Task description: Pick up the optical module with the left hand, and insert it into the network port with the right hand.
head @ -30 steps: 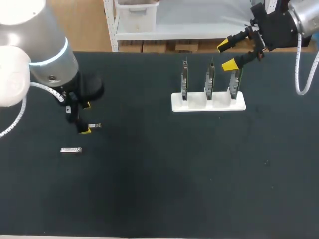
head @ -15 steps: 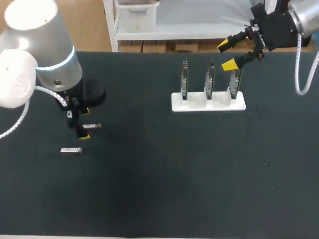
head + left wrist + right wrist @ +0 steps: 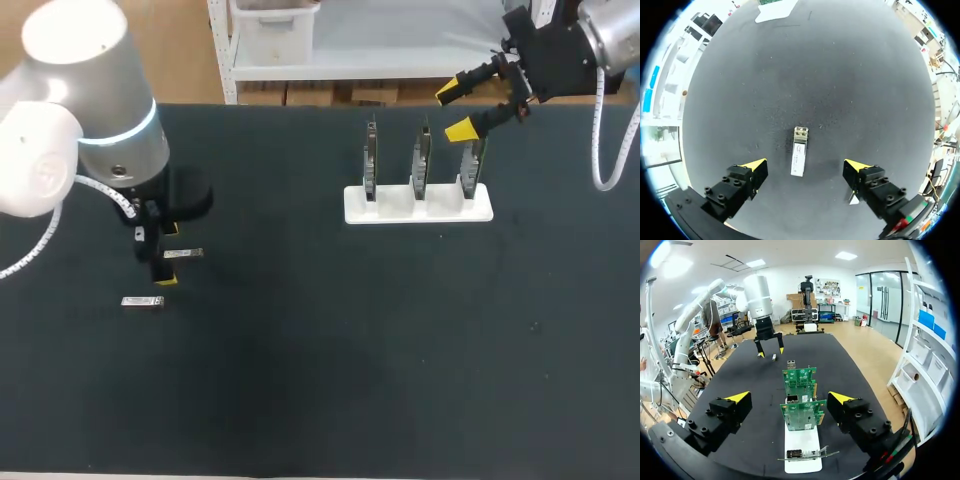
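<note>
A small silver optical module (image 3: 185, 253) lies flat on the black table (image 3: 300, 380). My left gripper (image 3: 168, 255) hangs just above it, open. In the left wrist view the module (image 3: 798, 158) lies between the spread yellow fingertips (image 3: 756, 165), touching neither, with my left gripper (image 3: 807, 167) over its near end. A second module (image 3: 142, 301) lies nearer the table's front. Three upright green circuit boards (image 3: 421, 160) with network ports stand in a white base (image 3: 418, 206). My right gripper (image 3: 460, 110) is open above the rightmost board; in its own view my right gripper (image 3: 790, 398) straddles the boards (image 3: 802, 415).
The white base (image 3: 802, 450) with the boards stands at the back right of the table. Dark mat stretches between the modules and the boards. From the right wrist, my left arm (image 3: 760, 295) shows at the table's far end.
My left gripper has moved slightly down, so its fingers now straddle the module. The right arm has not moved.
</note>
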You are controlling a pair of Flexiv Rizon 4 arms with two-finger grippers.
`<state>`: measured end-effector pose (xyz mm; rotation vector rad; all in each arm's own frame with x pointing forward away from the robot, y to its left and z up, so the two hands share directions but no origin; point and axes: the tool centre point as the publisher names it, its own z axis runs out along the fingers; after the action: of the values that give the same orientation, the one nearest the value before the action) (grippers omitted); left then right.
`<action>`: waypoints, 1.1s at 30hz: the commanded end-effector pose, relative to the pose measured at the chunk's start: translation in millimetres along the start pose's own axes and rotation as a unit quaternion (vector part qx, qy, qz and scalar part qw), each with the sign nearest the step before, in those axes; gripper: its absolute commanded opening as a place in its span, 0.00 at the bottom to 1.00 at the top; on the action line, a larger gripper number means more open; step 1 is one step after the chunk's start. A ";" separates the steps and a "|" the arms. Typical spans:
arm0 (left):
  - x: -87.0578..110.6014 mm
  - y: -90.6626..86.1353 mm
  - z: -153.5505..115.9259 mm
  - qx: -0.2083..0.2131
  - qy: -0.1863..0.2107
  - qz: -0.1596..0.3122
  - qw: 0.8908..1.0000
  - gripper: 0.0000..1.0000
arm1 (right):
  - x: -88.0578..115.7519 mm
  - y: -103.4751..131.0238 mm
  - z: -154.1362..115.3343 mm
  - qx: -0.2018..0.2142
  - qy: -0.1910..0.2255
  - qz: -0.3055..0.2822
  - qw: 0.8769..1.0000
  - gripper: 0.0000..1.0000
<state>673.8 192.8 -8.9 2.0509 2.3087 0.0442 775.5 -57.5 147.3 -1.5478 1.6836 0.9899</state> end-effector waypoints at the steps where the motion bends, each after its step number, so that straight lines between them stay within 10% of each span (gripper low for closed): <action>1: -0.6 3.1 0.8 0.006 0.006 0.005 1.000 1.00 | 0.3 1.4 -0.1 0.002 0.000 -0.001 1.000 1.00; 16: -3.4 0.5 6.1 0.016 0.009 0.017 1.000 1.00 | 0.3 1.4 -0.1 0.002 0.000 -0.001 1.000 1.00; 17: -3.6 -0.1 6.3 0.019 0.008 0.020 1.000 0.89 | 0.3 1.4 -0.1 0.002 0.000 -0.001 1.000 1.00; 18: -3.8 -0.6 6.2 0.018 0.010 0.021 1.000 0.47 | 0.3 1.4 -0.1 0.002 0.000 -0.001 1.000 1.00; 20: -3.6 -1.0 6.8 0.019 0.006 0.021 1.000 0.00 | 0.3 1.4 -0.1 0.002 0.000 -0.001 1.000 1.00; 33: -2.1 -0.7 8.6 0.020 0.012 0.021 1.000 0.00 | 0.3 1.4 -0.1 0.002 0.000 -0.001 1.000 1.00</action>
<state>671.5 191.6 -17.2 2.1249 2.2957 0.0240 775.5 -57.5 147.3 -1.5477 1.6836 0.9899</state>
